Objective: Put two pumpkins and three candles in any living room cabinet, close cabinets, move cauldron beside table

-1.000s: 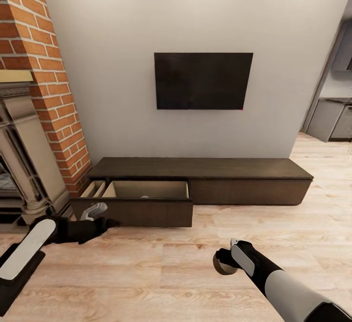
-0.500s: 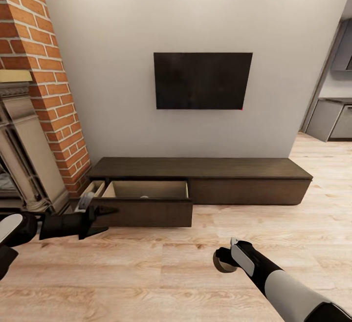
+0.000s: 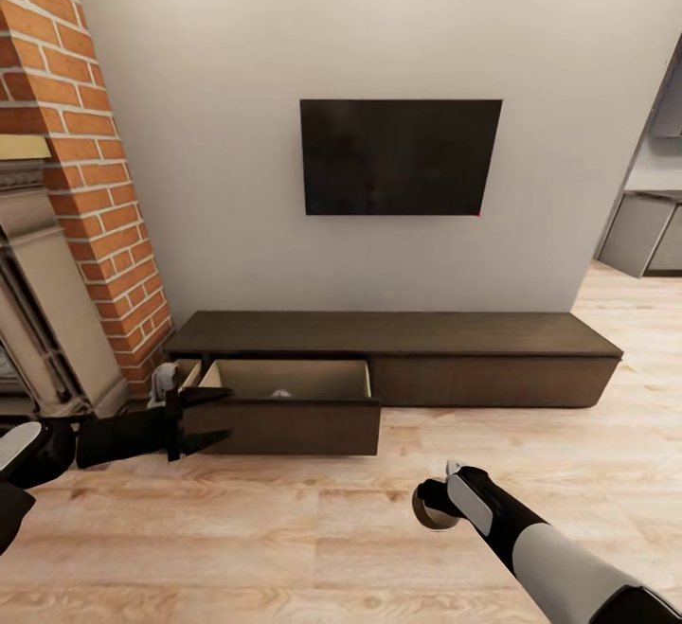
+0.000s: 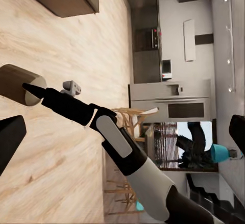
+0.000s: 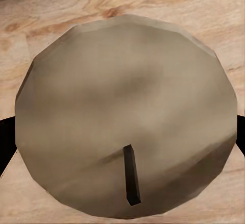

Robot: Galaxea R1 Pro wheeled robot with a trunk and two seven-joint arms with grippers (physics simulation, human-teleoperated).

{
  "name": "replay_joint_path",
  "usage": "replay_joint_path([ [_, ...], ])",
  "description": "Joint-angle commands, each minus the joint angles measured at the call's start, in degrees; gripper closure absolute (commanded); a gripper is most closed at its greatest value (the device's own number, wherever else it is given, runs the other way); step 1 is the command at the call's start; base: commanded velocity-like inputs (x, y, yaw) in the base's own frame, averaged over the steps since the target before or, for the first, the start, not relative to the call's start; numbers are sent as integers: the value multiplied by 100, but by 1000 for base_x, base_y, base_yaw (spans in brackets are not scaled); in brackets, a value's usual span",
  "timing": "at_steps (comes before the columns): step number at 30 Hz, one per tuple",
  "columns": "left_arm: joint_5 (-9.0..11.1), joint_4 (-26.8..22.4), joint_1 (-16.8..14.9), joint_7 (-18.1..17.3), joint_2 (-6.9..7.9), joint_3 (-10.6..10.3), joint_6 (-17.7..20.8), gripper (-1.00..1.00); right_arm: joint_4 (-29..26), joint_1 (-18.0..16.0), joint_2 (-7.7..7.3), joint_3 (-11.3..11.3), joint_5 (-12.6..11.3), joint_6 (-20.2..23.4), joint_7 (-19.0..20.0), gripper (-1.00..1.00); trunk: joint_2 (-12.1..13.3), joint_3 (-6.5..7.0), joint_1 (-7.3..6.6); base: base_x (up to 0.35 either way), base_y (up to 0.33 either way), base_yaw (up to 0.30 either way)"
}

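Gripping a candle (image 3: pixel 434 508), the right pincer (image 3: pixel 438 503) is clenched on it low over the wooden floor (image 3: pixel 313 529), in front of the cabinet (image 3: pixel 398 332) and a little to its right of the pulled-out drawer (image 3: pixel 284 406). From its wrist camera the pale candle top with the dark wick (image 5: pixel 130 175) faces straight out, so it seems carried upright for dropping in. The left pincer (image 3: pixel 216 416) is released, its fingers spread just beside the drawer's front corner, probably to keep the drawer open or push it later. Something pale lies inside the drawer; I cannot tell what.
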Motion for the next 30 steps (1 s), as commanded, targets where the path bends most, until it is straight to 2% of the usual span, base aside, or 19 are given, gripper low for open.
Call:
replay_joint_path([
  [1, 60, -3, 25, -80, 37, -12, 1, -100, -15, -5, -4, 48, -60, 10, -51, 100, -3, -6, 3, 312, 32, 0],
  [7, 54, -17, 81, -609, 198, -144, 1, -100, -20, -6, 29, 49, -60, 21, -52, 100, -3, -6, 3, 312, 11, 0],
  [12, 50, -153, 85, -709, 215, -233, 1, -100, -316, -8, 73, 41, -65, 173, -64, 100, -3, -6, 3, 308, 1, 0],
  [16, 50, -193, 86, -721, 217, -280, 1, -100, -685, -9, 84, 8, -125, 827, -97, 100, -3, -6, 3, 142, 0, 0],
  [20, 49, -212, 86, -723, 217, -354, 1, -100, -1048, -52, 118, -14, -177, 1227, -223, 100, -3, -6, 3, 28, 0, 0],
  [23, 49, -216, 86, -725, 212, -372, 1, -100, -1272, -270, 299, -37, -205, 1790, -574, 100, -3, -6, 3, 6, 0, 0],
  [24, 49, -220, 86, -728, 210, -376, 1, -100, -1310, -381, 405, -80, -231, 1969, -737, 100, -3, -6, 3, 3, 0, 0],
  [27, 49, -224, 86, -731, 212, -380, 1, -100, -1353, -775, 670, -390, -408, 2281, -1207, 100, -3, -6, 3, 1, 0, 0],
  [30, 49, -225, 86, -732, 216, -381, 1, -100, -1344, -1153, 795, -534, -661, 2487, -1548, 100, -3, -6, 3, 24, 0, 0],
])
